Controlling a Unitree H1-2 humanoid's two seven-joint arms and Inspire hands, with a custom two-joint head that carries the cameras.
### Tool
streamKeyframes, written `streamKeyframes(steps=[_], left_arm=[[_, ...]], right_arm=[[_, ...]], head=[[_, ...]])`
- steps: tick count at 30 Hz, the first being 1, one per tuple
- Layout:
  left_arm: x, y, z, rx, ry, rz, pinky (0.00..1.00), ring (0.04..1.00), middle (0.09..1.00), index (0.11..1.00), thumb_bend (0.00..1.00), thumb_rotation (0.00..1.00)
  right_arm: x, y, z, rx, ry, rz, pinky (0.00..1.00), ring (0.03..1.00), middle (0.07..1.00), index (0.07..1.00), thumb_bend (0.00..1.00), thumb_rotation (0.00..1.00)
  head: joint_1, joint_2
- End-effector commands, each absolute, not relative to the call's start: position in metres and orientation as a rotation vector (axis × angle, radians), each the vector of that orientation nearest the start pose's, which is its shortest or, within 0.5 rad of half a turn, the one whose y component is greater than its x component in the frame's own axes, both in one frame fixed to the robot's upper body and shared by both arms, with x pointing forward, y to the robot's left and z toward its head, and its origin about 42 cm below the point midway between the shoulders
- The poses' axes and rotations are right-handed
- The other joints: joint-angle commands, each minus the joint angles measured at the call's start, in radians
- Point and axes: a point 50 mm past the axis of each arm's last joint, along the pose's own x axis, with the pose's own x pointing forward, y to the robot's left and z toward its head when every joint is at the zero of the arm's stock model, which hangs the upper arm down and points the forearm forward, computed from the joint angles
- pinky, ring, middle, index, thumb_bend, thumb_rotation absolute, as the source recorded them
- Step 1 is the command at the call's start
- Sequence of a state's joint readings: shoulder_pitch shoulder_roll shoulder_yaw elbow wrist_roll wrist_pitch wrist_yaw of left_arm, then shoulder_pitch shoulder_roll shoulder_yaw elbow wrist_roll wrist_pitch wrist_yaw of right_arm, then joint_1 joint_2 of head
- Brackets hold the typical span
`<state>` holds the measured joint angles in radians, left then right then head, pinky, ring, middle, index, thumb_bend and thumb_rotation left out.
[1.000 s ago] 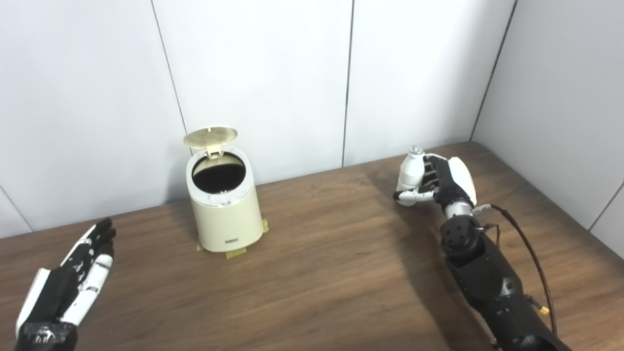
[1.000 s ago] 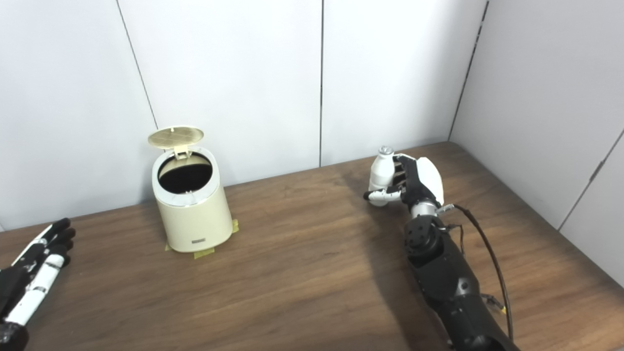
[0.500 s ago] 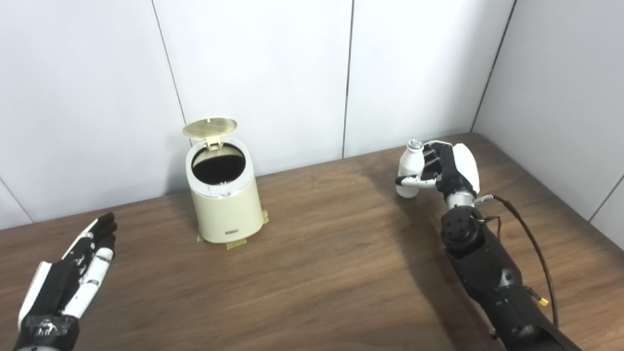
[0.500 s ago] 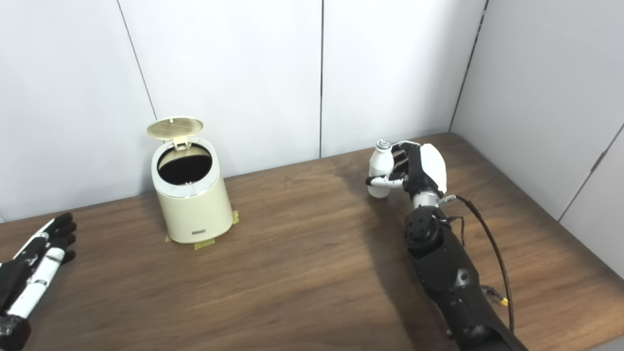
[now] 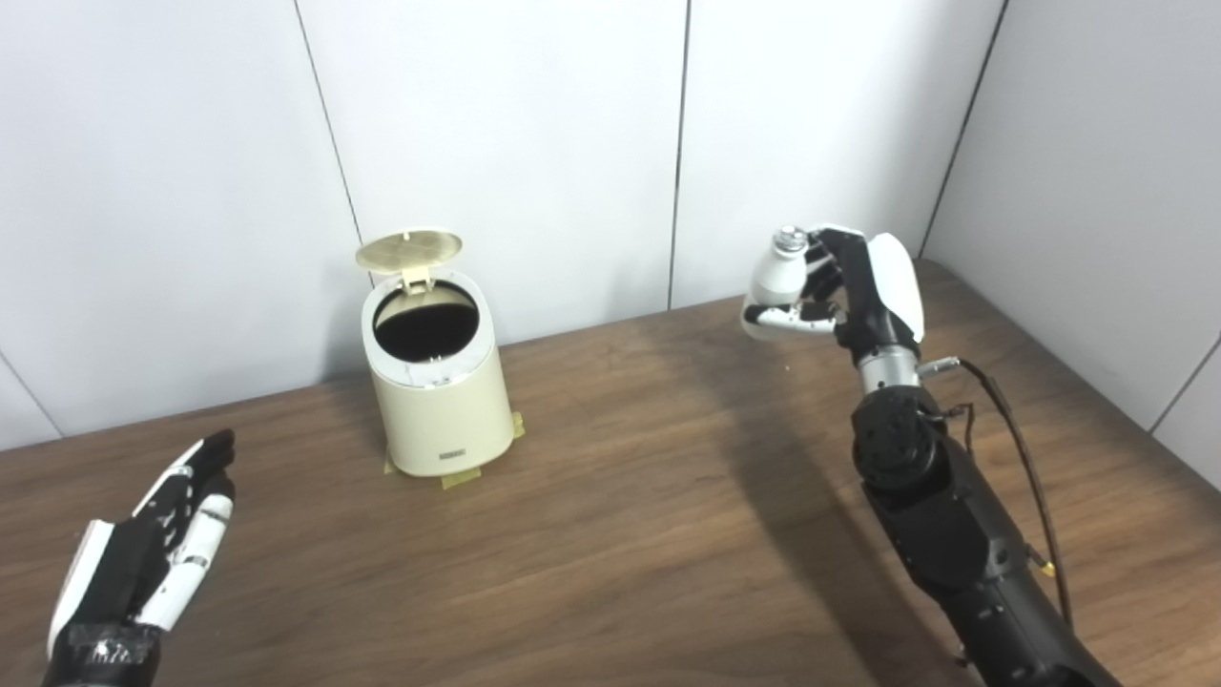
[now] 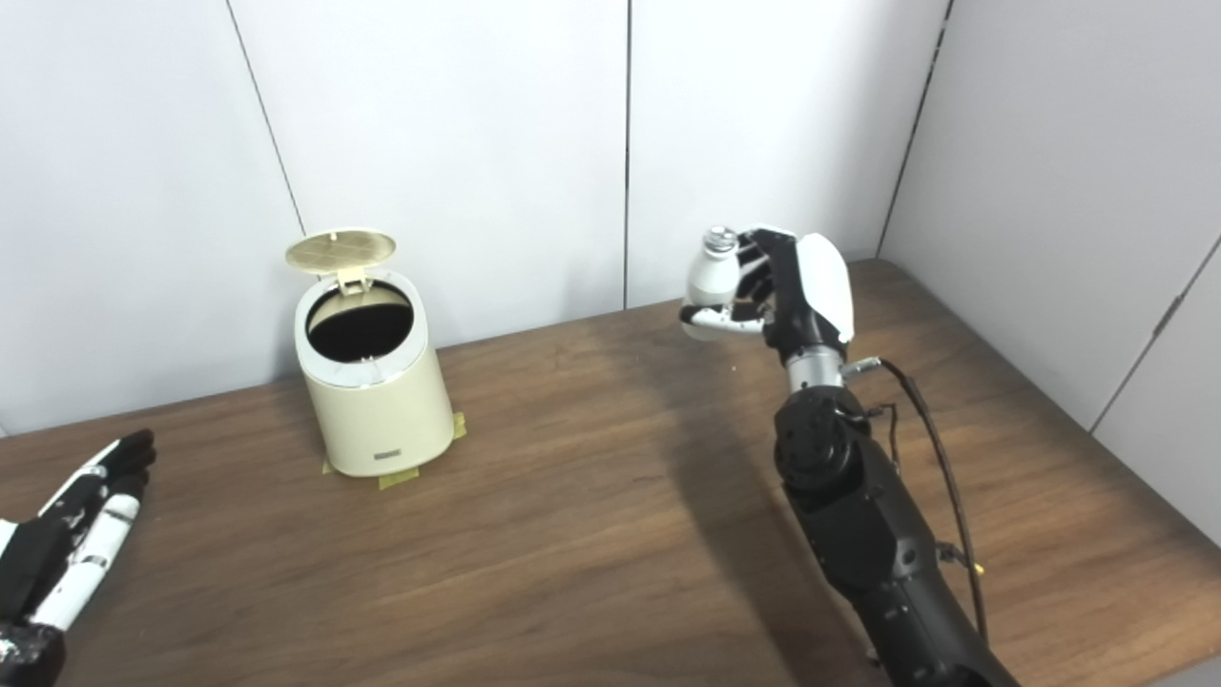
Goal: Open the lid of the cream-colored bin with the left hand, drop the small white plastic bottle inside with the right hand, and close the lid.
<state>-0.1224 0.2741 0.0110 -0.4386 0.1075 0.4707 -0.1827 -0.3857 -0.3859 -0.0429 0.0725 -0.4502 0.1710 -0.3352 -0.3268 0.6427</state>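
Observation:
The cream-colored bin [image 5: 441,415] stands at the back left of the wooden table, taped down at its base. Its round lid [image 5: 408,250] is flipped up and the dark inside shows. My right hand [image 5: 863,291] is shut on the small white plastic bottle [image 5: 777,272] and holds it upright in the air, well to the right of the bin. My left hand [image 5: 153,563] is open and empty, low at the near left, apart from the bin.
The wooden table [image 5: 630,515] runs to white wall panels at the back and right. Yellow tape [image 5: 460,477] marks the bin's base. A black cable [image 5: 1025,468] hangs along my right forearm.
My right hand has lifted the bottle up off the table and carried it a little to the left. My left hand has barely moved. The lid stays open.

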Motion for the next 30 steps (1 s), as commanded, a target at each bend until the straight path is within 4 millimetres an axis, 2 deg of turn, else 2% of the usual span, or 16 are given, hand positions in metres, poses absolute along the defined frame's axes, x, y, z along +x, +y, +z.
streamKeyframes(steps=[1, 6, 9, 12, 15, 19, 21, 24, 30], left_arm=[[0.298, 0.263, 0.236, 0.375, -0.117, -0.12, 0.96, 0.941, 0.923, 0.938, 0.26, 0.71], [0.295, 0.26, 0.23, 0.385, -0.098, -0.108, 0.99, 0.941, 0.91, 0.931, 0.3, 0.73], [0.292, 0.257, 0.224, 0.377, -0.084, -0.105, 1.0, 0.935, 0.9, 0.927, 0.32, 0.7], [0.289, 0.254, 0.218, 0.368, -0.07, -0.107, 0.97, 0.929, 0.899, 0.927, 0.35, 0.72], [0.287, 0.251, 0.209, 0.341, -0.056, -0.102, 0.88, 0.91, 0.913, 0.926, 0.43, 0.73], [0.284, 0.245, 0.199, 0.314, -0.04, -0.093, 0.87, 0.893, 0.892, 0.922, 0.47, 0.73], [0.283, 0.24, 0.195, 0.293, -0.036, -0.088, 0.86, 0.883, 0.887, 0.923, 0.47, 0.7], [0.282, 0.236, 0.191, 0.308, -0.038, -0.085, 0.87, 0.892, 0.889, 0.923, 0.48, 0.73], [0.28, 0.229, 0.188, 0.322, -0.046, -0.087, 0.84, 0.878, 0.89, 0.92, 0.53, 0.78]], right_arm=[[0.397, -0.328, 0.269, -0.802, -0.441, -0.464, 0.39, 0.415, 0.489, 0.506, 0.52, 0.0], [0.397, -0.311, 0.281, -0.801, -0.501, -0.416, 0.4, 0.428, 0.495, 0.494, 0.52, 0.0], [0.399, -0.304, 0.288, -0.789, -0.525, -0.377, 0.41, 0.436, 0.492, 0.498, 0.52, 0.0], [0.397, -0.29, 0.296, -0.78, -0.541, -0.338, 0.45, 0.45, 0.48, 0.5, 0.52, 0.0], [0.394, -0.27, 0.307, -0.764, -0.587, -0.292, 0.41, 0.432, 0.505, 0.485, 0.52, 0.0], [0.395, -0.25, 0.318, -0.734, -0.628, -0.254, 0.38, 0.422, 0.496, 0.501, 0.52, 0.0], [0.397, -0.241, 0.323, -0.737, -0.646, -0.24, 0.37, 0.418, 0.495, 0.506, 0.52, 0.0], [0.401, -0.228, 0.326, -0.725, -0.668, -0.213, 0.36, 0.412, 0.492, 0.503, 0.52, 0.0], [0.408, -0.209, 0.329, -0.71, -0.7, -0.167, 0.37, 0.412, 0.491, 0.504, 0.52, 0.0]], head=[[0.013, 0.002], [0.08, 0.003], [0.128, 0.001], [0.181, 0.001], [0.231, -0.003], [0.297, -0.013], [0.321, -0.018], [0.349, -0.02], [0.374, -0.022]])
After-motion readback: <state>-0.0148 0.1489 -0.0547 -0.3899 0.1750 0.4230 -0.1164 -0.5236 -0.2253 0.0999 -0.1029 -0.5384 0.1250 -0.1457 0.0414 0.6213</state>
